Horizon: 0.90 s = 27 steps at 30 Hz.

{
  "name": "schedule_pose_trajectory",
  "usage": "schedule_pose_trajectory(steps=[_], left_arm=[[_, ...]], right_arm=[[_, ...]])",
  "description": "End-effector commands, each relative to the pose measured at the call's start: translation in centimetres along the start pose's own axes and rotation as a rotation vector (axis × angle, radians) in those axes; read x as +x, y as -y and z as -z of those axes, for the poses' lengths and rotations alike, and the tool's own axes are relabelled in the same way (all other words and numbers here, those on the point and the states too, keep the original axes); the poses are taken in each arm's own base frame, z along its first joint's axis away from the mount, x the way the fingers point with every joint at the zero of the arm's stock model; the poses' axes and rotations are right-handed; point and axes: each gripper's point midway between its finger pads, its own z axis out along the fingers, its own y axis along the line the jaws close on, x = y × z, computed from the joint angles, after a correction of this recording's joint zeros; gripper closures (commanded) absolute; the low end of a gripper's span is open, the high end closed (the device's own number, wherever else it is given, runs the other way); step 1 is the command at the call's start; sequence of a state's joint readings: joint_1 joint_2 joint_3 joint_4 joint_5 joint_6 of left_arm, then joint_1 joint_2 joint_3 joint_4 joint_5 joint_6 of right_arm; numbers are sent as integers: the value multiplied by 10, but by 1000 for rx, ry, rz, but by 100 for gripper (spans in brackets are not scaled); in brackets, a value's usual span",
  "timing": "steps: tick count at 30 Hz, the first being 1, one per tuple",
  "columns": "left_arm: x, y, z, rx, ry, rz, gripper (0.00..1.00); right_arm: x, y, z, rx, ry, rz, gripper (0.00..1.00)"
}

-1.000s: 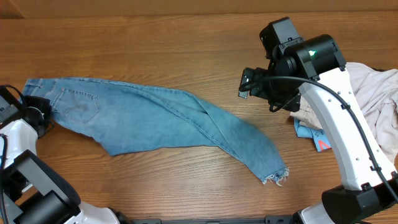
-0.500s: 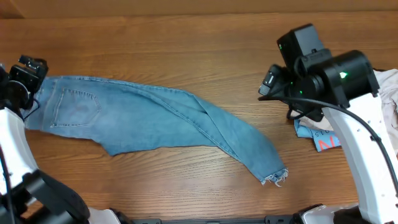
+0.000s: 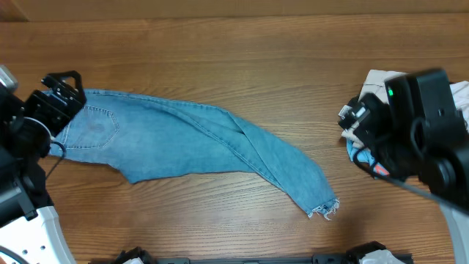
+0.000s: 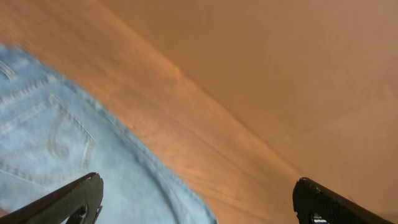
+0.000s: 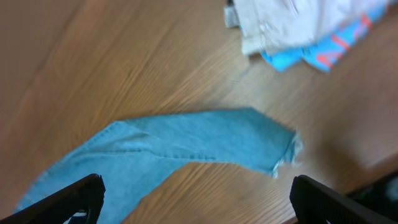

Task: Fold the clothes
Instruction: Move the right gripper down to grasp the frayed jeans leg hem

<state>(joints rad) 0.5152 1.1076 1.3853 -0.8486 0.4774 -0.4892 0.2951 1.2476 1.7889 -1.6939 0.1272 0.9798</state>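
light blue jeans (image 3: 198, 143) lie spread flat across a wooden tabletop (image 3: 220, 51), with the waistband and back pocket (image 3: 99, 125) at the left and the frayed hem (image 3: 322, 209) toward the lower right. the left jaws hover over the waistband end, spread apart and empty. the right jaws, also apart and empty, hang near a pile at the right: cream trousers (image 3: 377, 78) lying on a bright blue garment (image 3: 357, 153).

Wooden table (image 3: 220, 44), cream trousers (image 5: 292, 22) at its right edge, blue red-printed garment (image 5: 323, 55) partly beneath
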Motion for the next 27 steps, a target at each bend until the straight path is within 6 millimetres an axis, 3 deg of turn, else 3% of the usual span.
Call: schedule_pose_trajectory(steps=[1, 3, 4, 11, 13, 16, 19, 21, 27], left_arm=[[18, -6, -9, -15, -95, 13, 0], [28, -14, -14, -42, -146, 43, 0], [33, -18, -16, -55, -171, 59, 0], [61, -45, -39, -141, -334, 160, 0], [64, -50, -44, -153, -356, 173, 0], [65, -53, -47, -161, -364, 170, 0], [63, -54, -47, -169, -357, 165, 0], [62, -57, -47, -185, -351, 162, 0], [61, -66, -46, -231, -338, 132, 0]], right_arm=[[24, 40, -19, 90, -31, -304, 0], [48, 71, -41, 146, -56, -458, 0], [59, 77, -53, 138, -85, -481, 0], [129, 105, -145, 206, -333, -430, 0], [137, 114, -161, 228, -345, -407, 0], [164, 129, -182, 250, -435, -400, 0], [184, 118, -204, 149, -510, -356, 0], [188, 111, -217, 88, -512, -337, 0], [189, 116, -234, 148, -506, -339, 0]])
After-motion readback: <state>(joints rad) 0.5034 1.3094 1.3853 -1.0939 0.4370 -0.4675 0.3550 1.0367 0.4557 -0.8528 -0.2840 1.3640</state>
